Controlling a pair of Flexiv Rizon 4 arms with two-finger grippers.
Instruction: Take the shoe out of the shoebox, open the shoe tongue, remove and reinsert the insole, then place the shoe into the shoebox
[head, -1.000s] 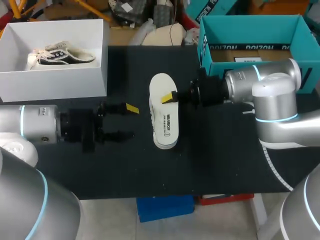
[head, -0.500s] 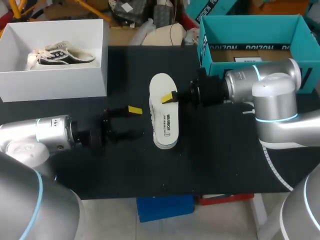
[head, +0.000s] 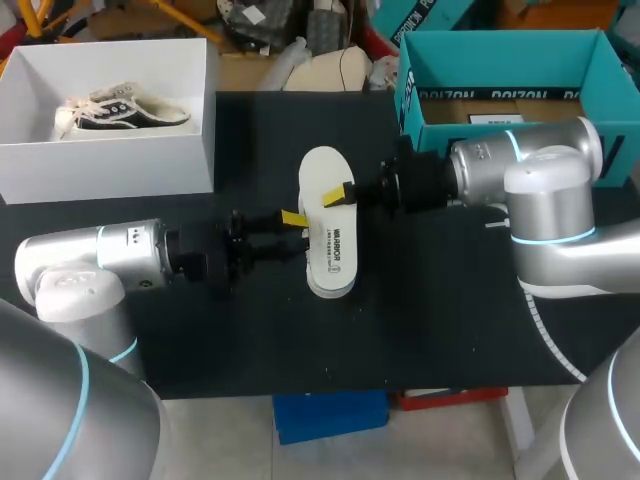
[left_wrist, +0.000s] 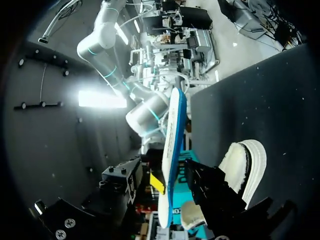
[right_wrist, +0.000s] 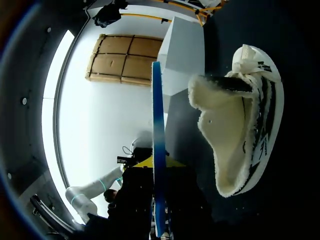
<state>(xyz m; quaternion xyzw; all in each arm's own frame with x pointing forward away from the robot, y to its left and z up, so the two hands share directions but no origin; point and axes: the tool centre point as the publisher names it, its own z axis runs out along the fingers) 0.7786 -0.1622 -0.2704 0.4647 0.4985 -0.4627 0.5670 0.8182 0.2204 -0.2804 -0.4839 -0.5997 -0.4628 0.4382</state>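
Left end effector (head: 290, 232) advanced, straddling insole (head: 328, 240)

White insole (head: 328, 262) in right arm's jaws

**Three cameras, one shared spot**

You are looking down from behind on the left claw (head: 291, 231) and right claw (head: 340, 195). Each wrist camera is staring closely along its claw, edge-on at the insole (left_wrist: 173, 130); both are catching the shoe (right_wrist: 245, 125) beside it.
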